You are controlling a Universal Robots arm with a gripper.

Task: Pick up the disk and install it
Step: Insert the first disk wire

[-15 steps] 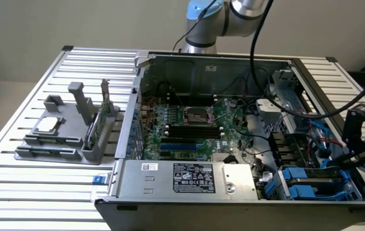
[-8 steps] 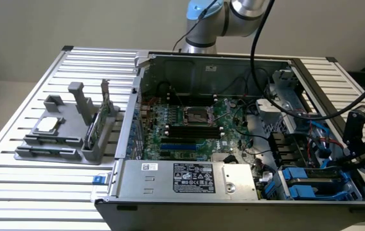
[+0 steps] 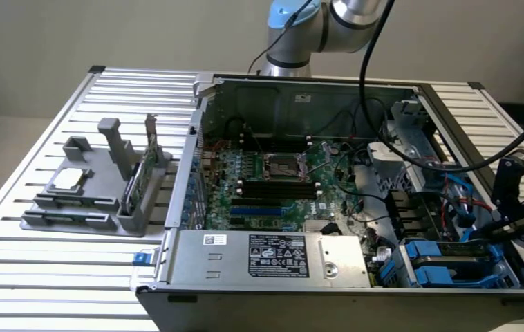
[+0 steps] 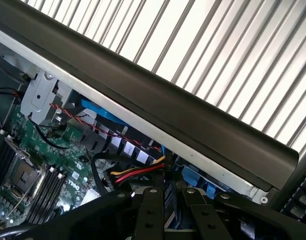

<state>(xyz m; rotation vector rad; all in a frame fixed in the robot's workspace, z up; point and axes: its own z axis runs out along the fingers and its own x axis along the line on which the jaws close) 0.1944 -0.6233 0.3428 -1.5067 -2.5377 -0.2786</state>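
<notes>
The disk (image 3: 451,266) sits low in the drive bay at the near corner of the open computer case (image 3: 243,290), on the exterior view's right; its blue carrier frames a dark slab. My black gripper (image 3: 507,225) hangs right over that bay, reaching in from the case's side. In the wrist view the two fingers (image 4: 152,212) stand close together. A thin dark edge with blue plastic, the disk (image 4: 168,192), is pinched between them, so the gripper (image 4: 171,200) is shut on it.
A grey fixture (image 3: 87,200) on the slatted table at the exterior view's left holds a small silver chip (image 3: 68,180) and a green card (image 3: 137,180). The power supply (image 3: 272,256), motherboard (image 3: 272,173) and loose cables (image 4: 138,172) crowd the case. The dark case wall (image 4: 167,115) runs beside the bay.
</notes>
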